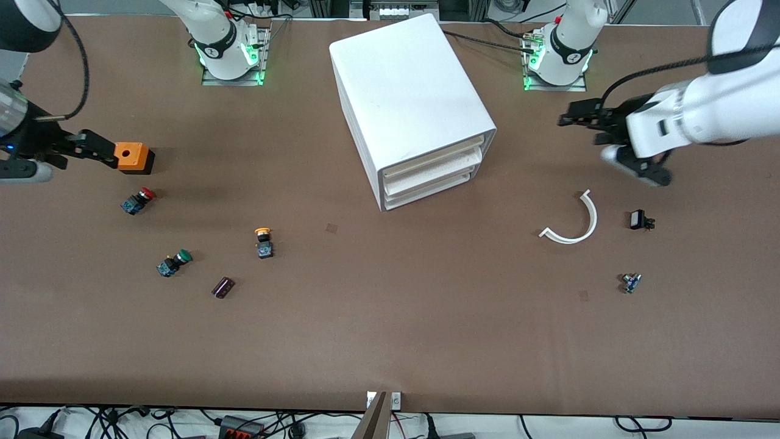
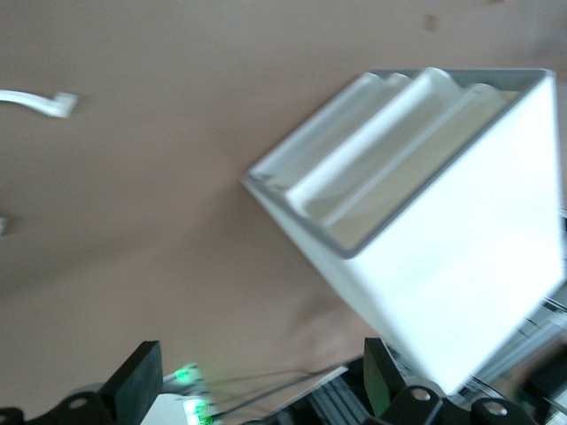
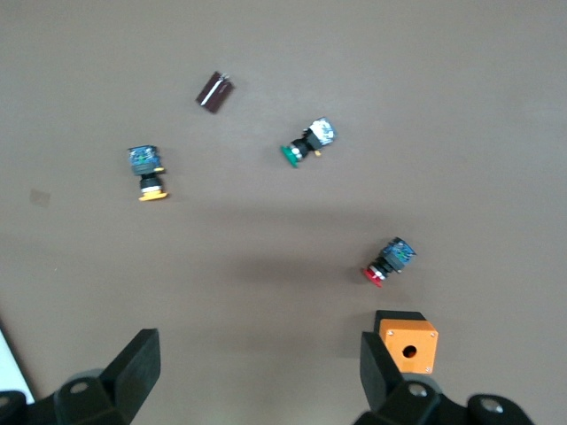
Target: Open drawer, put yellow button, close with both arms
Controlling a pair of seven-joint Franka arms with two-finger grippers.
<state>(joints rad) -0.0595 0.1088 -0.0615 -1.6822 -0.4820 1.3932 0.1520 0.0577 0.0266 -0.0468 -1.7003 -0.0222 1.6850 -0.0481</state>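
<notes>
The white cabinet (image 1: 411, 100) stands mid-table with its three drawers shut; the uppermost drawer (image 1: 434, 156) sits flush, and it also shows in the left wrist view (image 2: 423, 181). The yellow button (image 1: 263, 241) lies on the table, nearer the front camera than the cabinet and toward the right arm's end; it also shows in the right wrist view (image 3: 148, 172). My left gripper (image 1: 579, 122) is open and empty over bare table beside the cabinet's drawer side; it shows in the left wrist view (image 2: 257, 385). My right gripper (image 1: 100, 151) is open and empty beside an orange box (image 1: 133, 157); it shows in the right wrist view (image 3: 257, 367).
A red-capped button (image 1: 139, 200), a green-capped button (image 1: 174, 262) and a small dark part (image 1: 223, 287) lie near the yellow button. A white curved strip (image 1: 573, 222), a black part (image 1: 638, 220) and a small switch (image 1: 631, 282) lie toward the left arm's end.
</notes>
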